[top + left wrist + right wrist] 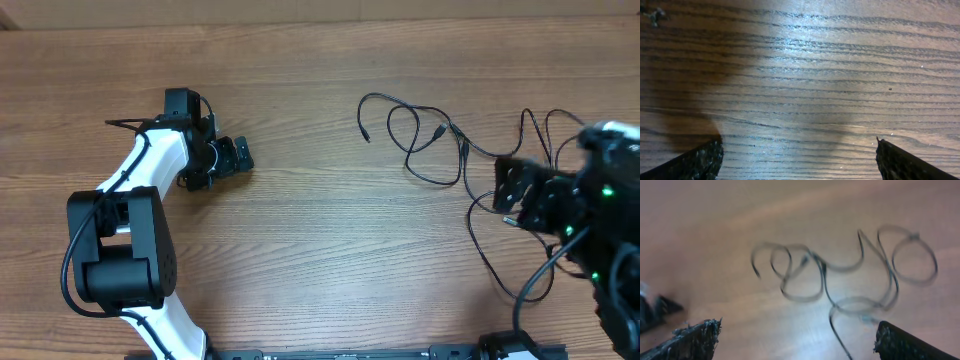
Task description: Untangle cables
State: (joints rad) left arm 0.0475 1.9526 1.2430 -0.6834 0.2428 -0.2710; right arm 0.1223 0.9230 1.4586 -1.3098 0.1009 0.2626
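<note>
The cables are thin black cords lying in loose overlapping loops on the right half of the wooden table, with small plugs at the left ends. In the right wrist view the cables look blurred, and one strand runs down between my fingers. My right gripper is open at the right side of the loops, above the table. In its own view the right gripper holds nothing. My left gripper is open far to the left, apart from the cords. Only bare wood shows between the left gripper jaws.
The white left arm with its black base takes up the left front of the table. The right arm's black body and its thicker wires sit at the right edge. A rail runs along the front edge.
</note>
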